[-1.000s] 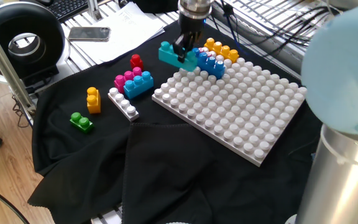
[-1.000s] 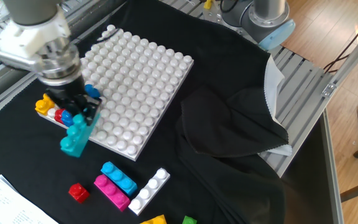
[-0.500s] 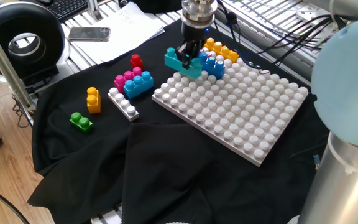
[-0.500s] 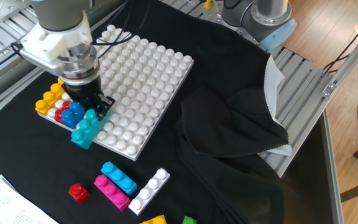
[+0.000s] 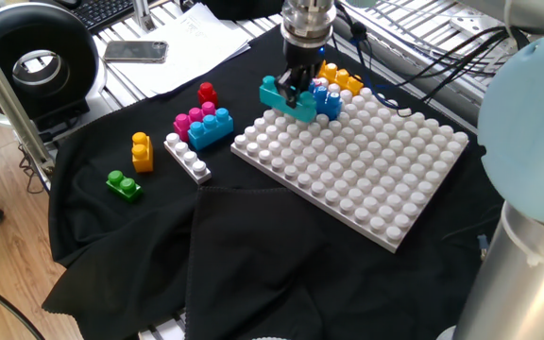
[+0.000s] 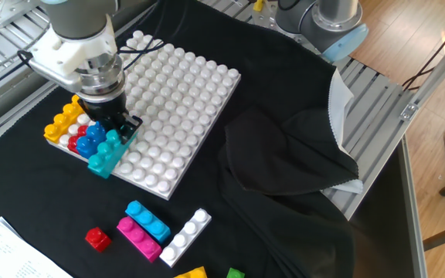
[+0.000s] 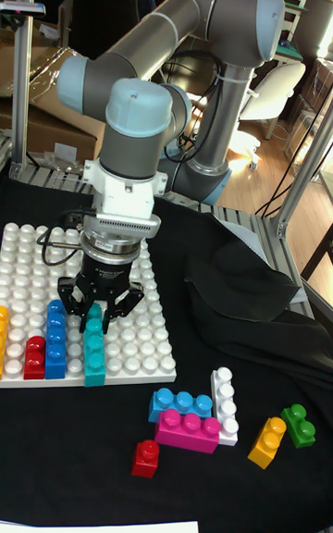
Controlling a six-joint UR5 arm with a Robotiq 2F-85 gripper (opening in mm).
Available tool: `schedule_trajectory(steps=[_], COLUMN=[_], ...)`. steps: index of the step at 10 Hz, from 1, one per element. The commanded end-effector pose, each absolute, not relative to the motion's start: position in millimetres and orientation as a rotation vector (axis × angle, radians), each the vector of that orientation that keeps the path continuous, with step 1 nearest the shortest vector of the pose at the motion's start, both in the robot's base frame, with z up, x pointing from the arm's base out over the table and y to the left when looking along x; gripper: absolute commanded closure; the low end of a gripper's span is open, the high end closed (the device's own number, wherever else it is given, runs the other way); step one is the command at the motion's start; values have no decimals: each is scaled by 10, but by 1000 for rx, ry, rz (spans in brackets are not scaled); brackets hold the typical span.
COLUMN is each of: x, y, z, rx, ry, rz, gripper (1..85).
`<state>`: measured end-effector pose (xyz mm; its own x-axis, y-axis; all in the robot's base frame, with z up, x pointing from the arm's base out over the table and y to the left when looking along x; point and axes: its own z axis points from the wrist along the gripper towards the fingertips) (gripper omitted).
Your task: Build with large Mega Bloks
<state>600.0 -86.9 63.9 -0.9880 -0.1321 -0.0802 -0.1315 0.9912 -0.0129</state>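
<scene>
The hand (image 7: 93, 309) pinches the far end of a teal brick (image 7: 94, 353), one finger on each long side; in the tall fixed view the brick's long axis runs near-to-far along the white studded board (image 7: 139, 339), studs up, its near end at the board's near edge; it sits just right of a blue brick (image 7: 55, 339) with the same heading, and a red brick (image 7: 34, 356) and a yellow-orange brick (image 7: 3, 334) lie further left; whether the teal brick is seated on the studs or just above them cannot be told.

No brand, label or readable writing shows on the bricks or board.

Against the pictures a second ago, the teal brick has come in from beyond the board's edge and now lies beside the blue brick, less tilted.

On the worktop's black cloth (image 5: 253, 246), apart from the board: a blue brick beside a pink brick (image 7: 185, 428), a white brick (image 7: 223, 404) touching them, a small red brick (image 7: 144, 457), a yellow-orange brick (image 7: 267, 440) and a green brick (image 7: 298, 424).
</scene>
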Motion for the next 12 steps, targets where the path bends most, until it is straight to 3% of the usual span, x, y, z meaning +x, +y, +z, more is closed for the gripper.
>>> schedule_trajectory(steps=[1, 4, 8, 12], x=[6119, 6336, 5861, 5807], y=[-890, -754, -800, -853], z=[591, 636, 752, 659], rx=[-127, -190, -115, -157], ry=[3000, 2905, 2970, 2975], rz=[25, 92, 103, 57], gripper=[847, 847, 847, 847])
